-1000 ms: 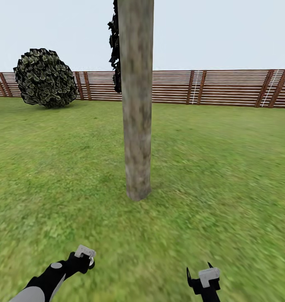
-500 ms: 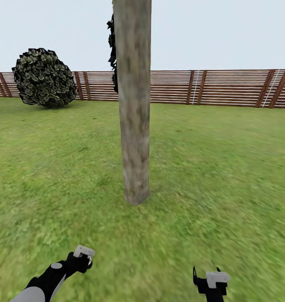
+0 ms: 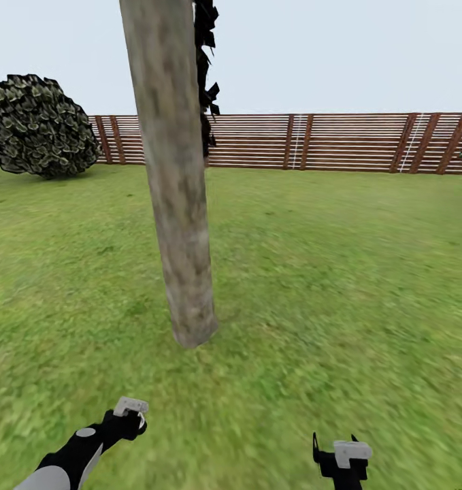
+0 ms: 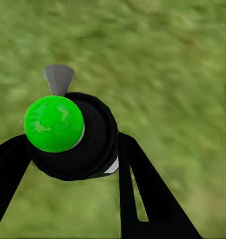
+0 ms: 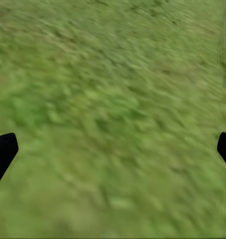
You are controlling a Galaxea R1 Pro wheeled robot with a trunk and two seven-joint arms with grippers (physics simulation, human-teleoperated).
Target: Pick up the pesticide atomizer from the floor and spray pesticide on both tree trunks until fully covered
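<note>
One tree trunk, thick, mottled grey-brown and leaning, rises from the grass floor just ahead and left of centre. Dark jagged foliage hangs beside its upper part. I see no pesticide specks on the bark. My left gripper sits low at the left, short of the trunk's base. In the left wrist view it is shut on the pesticide atomizer, a black bottle with a bright green spot. My right gripper is low at the right, open, with grass between its fingers.
A round dark bush stands at the far left by the brown slat fence, which runs across the back of the lawn. Open grass stretches to the right of the trunk.
The whole head view has shifted: trunk, bush and fence now sit further left and the trunk looks nearer, so the camera moved. My right gripper drifted slightly right a second ago. The left grip is unchanged.
</note>
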